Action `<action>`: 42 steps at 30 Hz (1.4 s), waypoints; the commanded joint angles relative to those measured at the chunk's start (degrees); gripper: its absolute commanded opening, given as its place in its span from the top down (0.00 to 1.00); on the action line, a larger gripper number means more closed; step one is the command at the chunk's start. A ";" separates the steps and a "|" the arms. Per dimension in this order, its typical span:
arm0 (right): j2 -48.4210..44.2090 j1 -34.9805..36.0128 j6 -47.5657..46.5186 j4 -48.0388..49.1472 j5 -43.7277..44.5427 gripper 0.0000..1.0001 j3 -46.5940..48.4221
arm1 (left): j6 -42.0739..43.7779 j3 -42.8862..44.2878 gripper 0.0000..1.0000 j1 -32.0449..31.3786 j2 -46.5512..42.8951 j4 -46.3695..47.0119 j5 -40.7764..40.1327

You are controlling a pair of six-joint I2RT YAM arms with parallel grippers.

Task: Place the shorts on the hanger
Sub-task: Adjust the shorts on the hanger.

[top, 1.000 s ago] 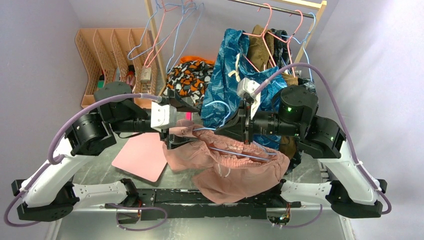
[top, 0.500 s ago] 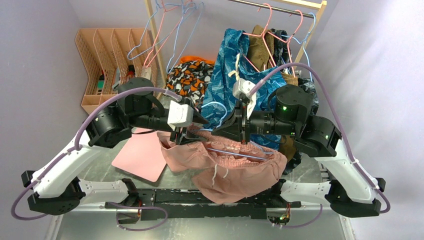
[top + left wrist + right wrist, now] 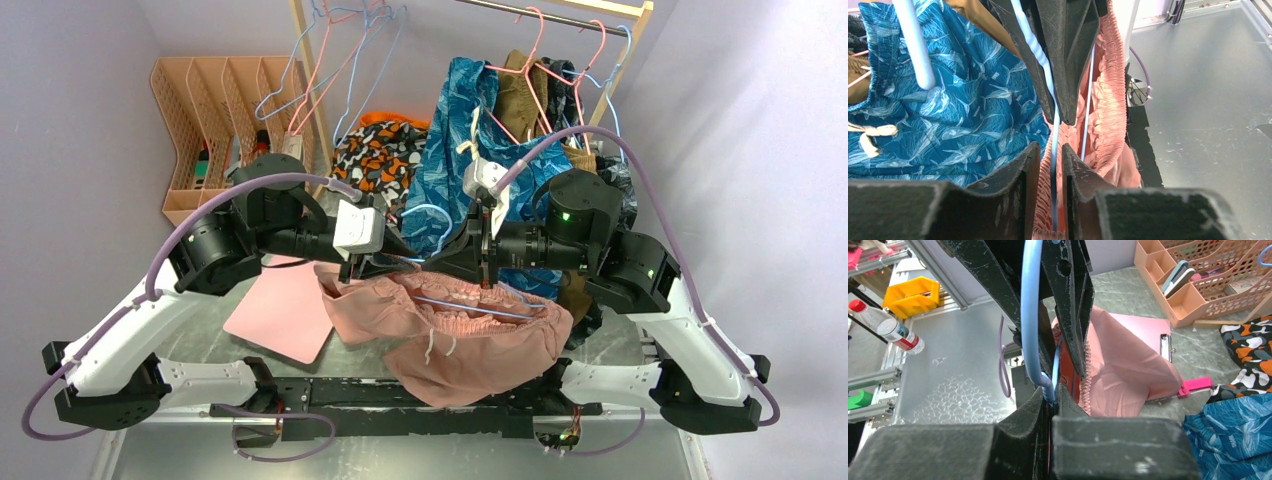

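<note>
Left wrist view: left gripper (image 3: 1050, 151) straddles hanger (image 3: 1039, 52), grip unclear; pinch it while right gripper (image 3: 1051, 392), clamped on hanger, steadies.

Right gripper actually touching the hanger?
Touching. The right wrist view shows the right gripper shut on the hanger, with the light-blue wire pinched between its fingertips.

The left arm (image 3: 130, 320) and right arm (image 3: 690, 340): white moulded shells on the lower links, black cylindrical joints, a white camera box (image 3: 358, 228) at each wrist. A lilac cable (image 3: 190, 225) loops from base to wrist. Green lamps (image 3: 563, 215) mark the right joints. The fingers (image 3: 1013, 195) are black, finely textured.
</note>
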 commanded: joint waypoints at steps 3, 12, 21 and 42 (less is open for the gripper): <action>-0.38 0.00 -0.48 2.71 -1.15 1.00 -0.14 | -0.01 2.40 0.82 0.09 1.28 0.76 0.73; -1.45 0.04 0.14 3.81 0.27 0.99 -1.43 | -1.31 -0.92 0.93 0.09 -0.97 5.63 -2.88; -7.92 -0.01 7.59 15.64 -0.65 0.68 -12.33 | -3.52 -8.38 0.93 0.07 -6.38 13.94 -4.29; -7.11 0.04 13.39 21.29 5.30 0.73 -13.97 | -4.76 -11.16 0.93 0.09 -9.22 16.54 -3.00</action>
